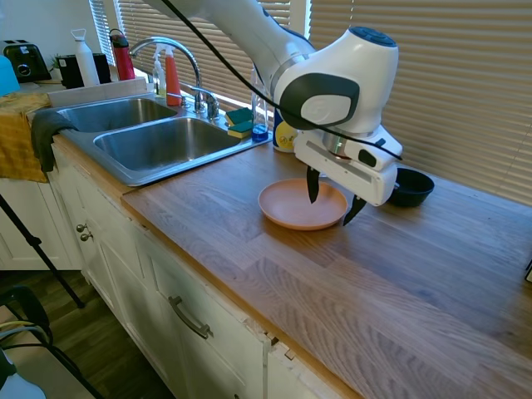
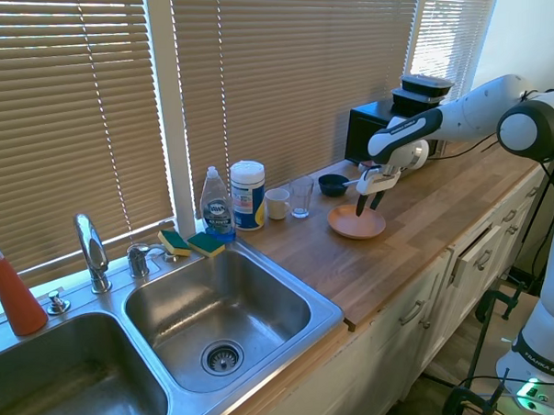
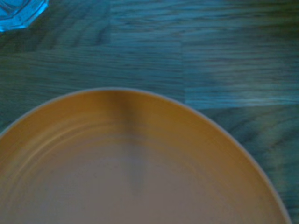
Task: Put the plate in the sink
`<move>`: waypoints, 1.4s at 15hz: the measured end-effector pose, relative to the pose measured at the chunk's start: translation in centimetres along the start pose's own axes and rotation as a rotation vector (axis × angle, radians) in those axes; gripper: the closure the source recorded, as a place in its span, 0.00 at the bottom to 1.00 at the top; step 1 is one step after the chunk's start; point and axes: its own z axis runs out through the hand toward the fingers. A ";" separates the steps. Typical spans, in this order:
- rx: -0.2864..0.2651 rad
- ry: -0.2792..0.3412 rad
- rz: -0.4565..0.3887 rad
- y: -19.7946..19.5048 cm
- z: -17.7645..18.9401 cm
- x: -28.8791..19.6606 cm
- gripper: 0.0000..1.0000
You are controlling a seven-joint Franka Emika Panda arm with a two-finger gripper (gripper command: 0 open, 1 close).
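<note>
Salmon-orange, the plate (image 1: pixel 301 204) lies flat on the wooden countertop (image 1: pixel 399 283), well apart from the sink (image 1: pixel 162 141) and just beside the small dark bowl (image 1: pixel 411 186). Above it the white arm bends at the wrist so that the gripper (image 1: pixel 332 199) points down; its two dark fingers stand apart, one over the plate's inside, the other by the plate's rim on the bowl's side. Whether the tips touch the plate I cannot tell.

From the second exterior view come things the first hides or crops: the sink's basin with its drain (image 2: pixel 222 357), a dish soap bottle (image 2: pixel 217 205), a wipes canister (image 2: pixel 246 195), a white cup (image 2: pixel 277 204) and a clear glass (image 2: pixel 301 197) ranged along the window side, and a dark appliance (image 2: pixel 372 129) with stacked black containers (image 2: pixel 426 90) at the counter's far end. Close and blurred, the wrist view shows the edge of a clear glass and the plate's rim and ridged inside against the wood grain, a thin shadow running across it.

Closed blinds (image 2: pixel 283 79) cover the windows behind the counter. White cabinets (image 1: pixel 191 324) run beneath it. A chrome faucet (image 1: pixel 179 54) curves over the sink, a red-orange spray bottle (image 1: pixel 172 76) beside it, sponges (image 1: pixel 239 121) at the rim.
</note>
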 end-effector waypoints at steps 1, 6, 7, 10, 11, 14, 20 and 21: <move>0.000 -0.003 -0.004 -0.3 0.3 0.0 0.00; 0.015 -0.021 -0.005 -0.9 1.4 0.0 1.00; 0.018 -0.024 -0.007 -0.9 1.4 0.0 1.00; 0.030 -0.034 -0.012 -0.5 1.5 0.4 1.00; 0.032 -0.038 -0.011 -0.3 1.5 0.6 1.00; 0.038 -0.045 -0.017 -0.2 1.6 0.8 1.00; 0.050 -0.055 -0.023 0.3 1.9 1.2 1.00; 0.054 -0.056 -0.023 0.5 2.0 1.3 1.00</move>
